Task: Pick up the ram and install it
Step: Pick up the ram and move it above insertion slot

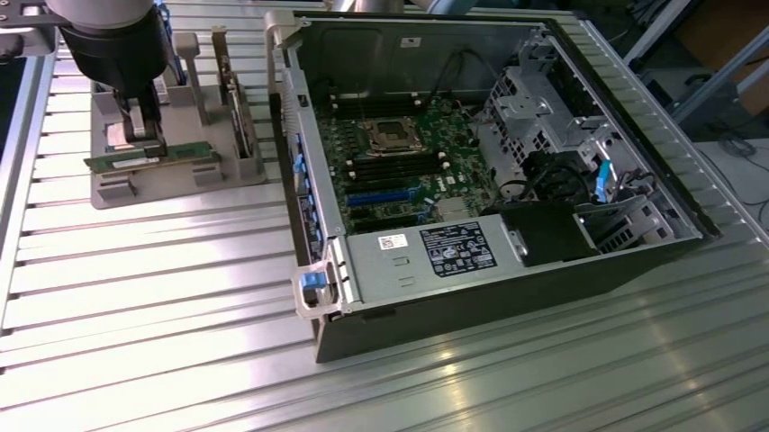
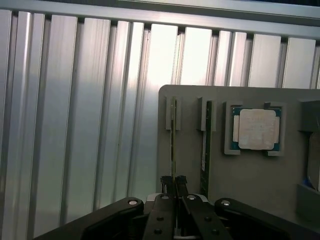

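Down close, the gripper [image 2: 173, 181] is pinched almost closed on the edge of 1 ram [image 2: 172, 140], which stands in its slot in the gray holder [image 2: 240, 175]. Just beside it sits the twin stick [image 2: 206, 150], then the CPU [image 2: 255, 129]. Well apart lies the open computer case [image 1: 481, 310].

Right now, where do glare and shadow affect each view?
Exterior view: light streaks across the ribbed table; the computer case interior sits in shade. Wrist view: table slats glare near white, the CPU lid shines softly, the ram reads dark, edge-on.
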